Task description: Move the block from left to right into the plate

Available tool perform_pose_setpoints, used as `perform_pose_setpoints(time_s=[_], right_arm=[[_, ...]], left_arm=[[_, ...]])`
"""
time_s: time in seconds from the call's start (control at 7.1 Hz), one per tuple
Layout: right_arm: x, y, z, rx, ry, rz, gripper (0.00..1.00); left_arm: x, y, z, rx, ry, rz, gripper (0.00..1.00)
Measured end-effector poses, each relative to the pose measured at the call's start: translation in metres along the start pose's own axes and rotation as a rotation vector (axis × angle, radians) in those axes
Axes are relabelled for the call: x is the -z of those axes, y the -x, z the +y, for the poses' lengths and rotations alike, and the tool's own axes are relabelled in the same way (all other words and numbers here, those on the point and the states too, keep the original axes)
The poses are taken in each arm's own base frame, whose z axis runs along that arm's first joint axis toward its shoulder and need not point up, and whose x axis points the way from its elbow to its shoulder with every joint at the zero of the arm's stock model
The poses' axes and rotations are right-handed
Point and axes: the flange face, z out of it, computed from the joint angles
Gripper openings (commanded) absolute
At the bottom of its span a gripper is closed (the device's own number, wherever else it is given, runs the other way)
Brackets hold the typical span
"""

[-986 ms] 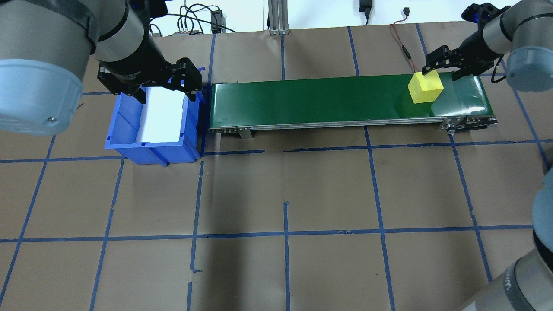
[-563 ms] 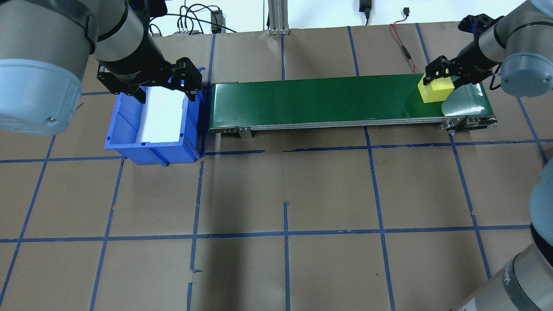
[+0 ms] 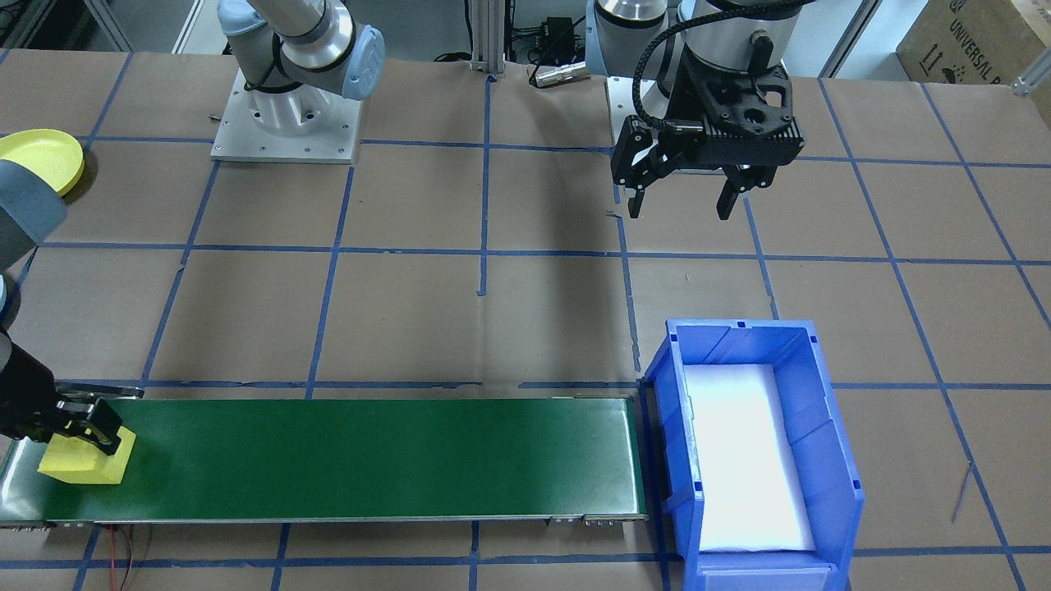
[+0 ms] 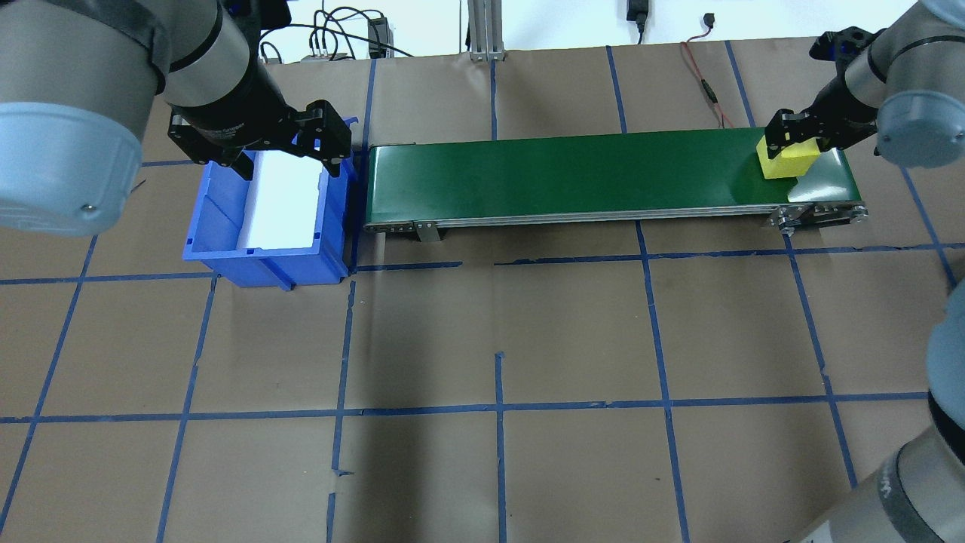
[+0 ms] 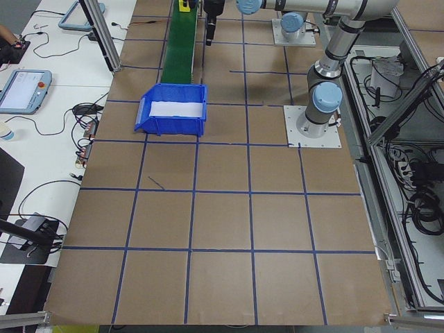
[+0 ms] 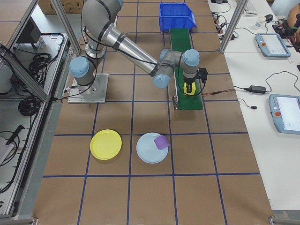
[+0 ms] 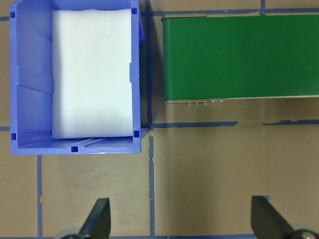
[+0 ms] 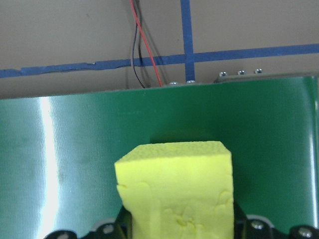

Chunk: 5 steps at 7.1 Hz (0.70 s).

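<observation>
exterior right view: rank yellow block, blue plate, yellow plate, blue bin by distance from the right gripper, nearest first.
From the right gripper:
1. yellow block, between its fingers at the conveyor's near end.
2. blue plate, on the table in front, purple piece on it.
3. yellow plate, beside the blue plate, further out.
4. blue bin, beyond the conveyor's far end.

Open counter (image 4: 573,332) robot-side of the conveyor belt (image 4: 573,173) – only obstacle the blue bin (image 4: 264,256), tight against the belt's left end.

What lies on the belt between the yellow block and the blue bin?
Nothing: in the overhead view, the green belt runs bare from yellow block to blue bin.
</observation>
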Motion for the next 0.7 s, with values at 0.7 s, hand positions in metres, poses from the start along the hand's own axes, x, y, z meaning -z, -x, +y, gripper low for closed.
perform_pose_setpoints(time_s=[0.7], right_arm=[[0.118, -0.141, 0.15, -0.058, 0.203, 0.106, 0.39]], left_arm=[[0.002, -0.001, 0.0, -0.002, -0.004, 0.002, 1.0]])
